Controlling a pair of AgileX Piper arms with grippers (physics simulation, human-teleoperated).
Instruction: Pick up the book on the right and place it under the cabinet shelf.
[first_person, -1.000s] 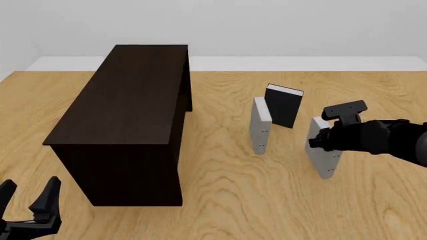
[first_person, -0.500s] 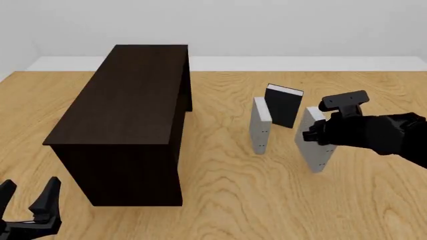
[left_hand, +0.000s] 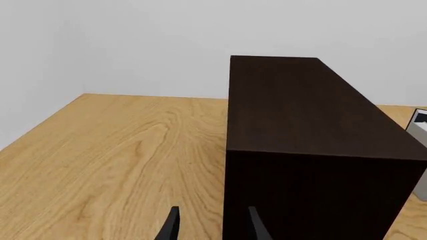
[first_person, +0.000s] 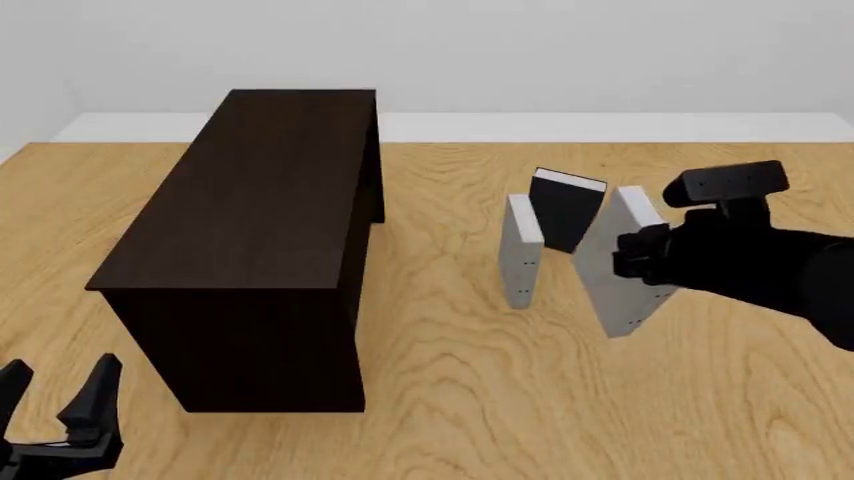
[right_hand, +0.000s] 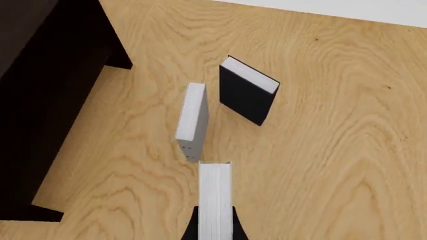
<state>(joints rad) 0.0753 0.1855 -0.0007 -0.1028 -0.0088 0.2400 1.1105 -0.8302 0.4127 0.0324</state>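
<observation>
i've got the right gripper (first_person: 638, 262) clamped on the book (first_person: 625, 268), its fingers (right_hand: 193, 226) pressed against both covers with the white page edges facing my wrist camera. the book hangs in my grip clear of the table (first_person: 534, 400), tipped so its top leans to the right, well to the right of the cabinet shelf (first_person: 254, 240). just left of it stands the other grey book (first_person: 519, 250) upright on the table, and behind that pair the black book (first_person: 563, 210), also standing. my left gripper (first_person: 54, 408) sits low at the near left corner with its fingers spread apart around nothing, pointed at the cabinet's near end, which fills the left wrist view as a dark wall.
</observation>
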